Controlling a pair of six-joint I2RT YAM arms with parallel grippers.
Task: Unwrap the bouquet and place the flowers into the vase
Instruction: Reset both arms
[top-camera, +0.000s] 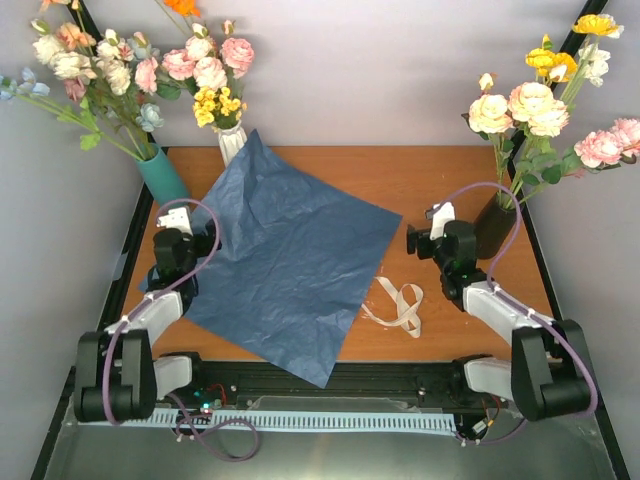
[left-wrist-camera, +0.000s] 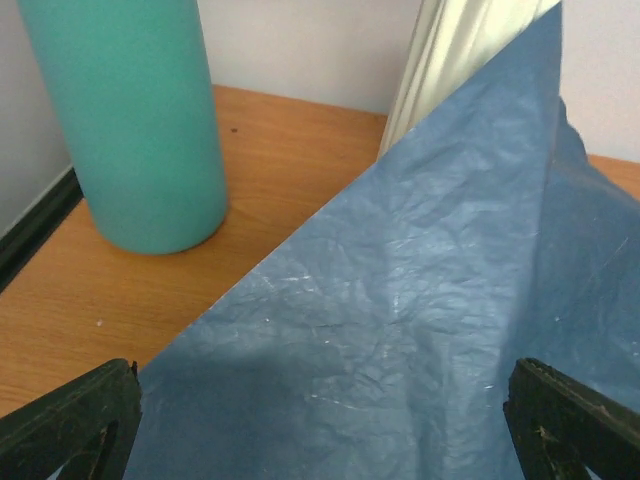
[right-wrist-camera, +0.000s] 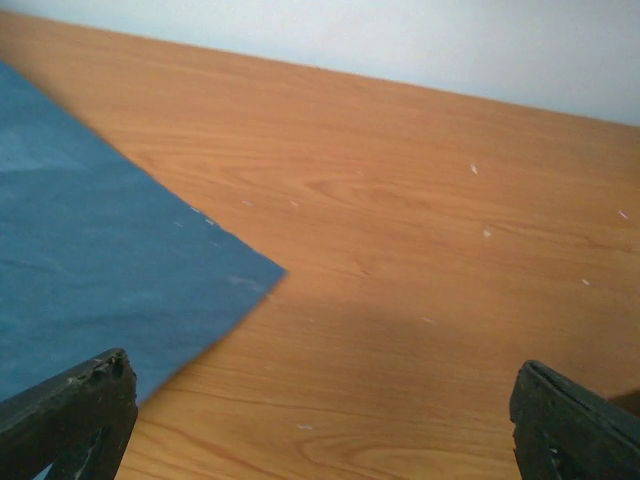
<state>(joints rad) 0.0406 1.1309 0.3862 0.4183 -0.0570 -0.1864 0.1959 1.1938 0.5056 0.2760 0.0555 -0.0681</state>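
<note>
Both sets of jaws are spread wide w/ nothing between them: left gripper (left-wrist-camera: 320, 405) hangs over the left edge of the blue paper (top-camera: 290, 260), right gripper (right-wrist-camera: 320, 420) over bare table (right-wrist-camera: 420, 220) just past the paper's right corner.

The bouquet looks already undone. The paper lies flat, centre-left. The ribbon (top-camera: 400, 305) is loose on the table, near-right of it. The flowers (top-camera: 530, 105) stand in the dark vase (top-camera: 493, 228) at the far right, just beside your right gripper.

Handling, if you need to touch up:
- The flowers are prob. light but top-heavy, w/ thin, bendy stems. Pinch the stems low, near the vase neck, not the blooms.
- The vase is glossy, so likely slippery and easy to tip. Don't knock it w/ the right wrist.
- The paper is thin, crinkled and limp. Take an edge or corner; its far corner leans on the white vase (top-camera: 232, 140), next to the teal vase (left-wrist-camera: 140, 120).
</note>
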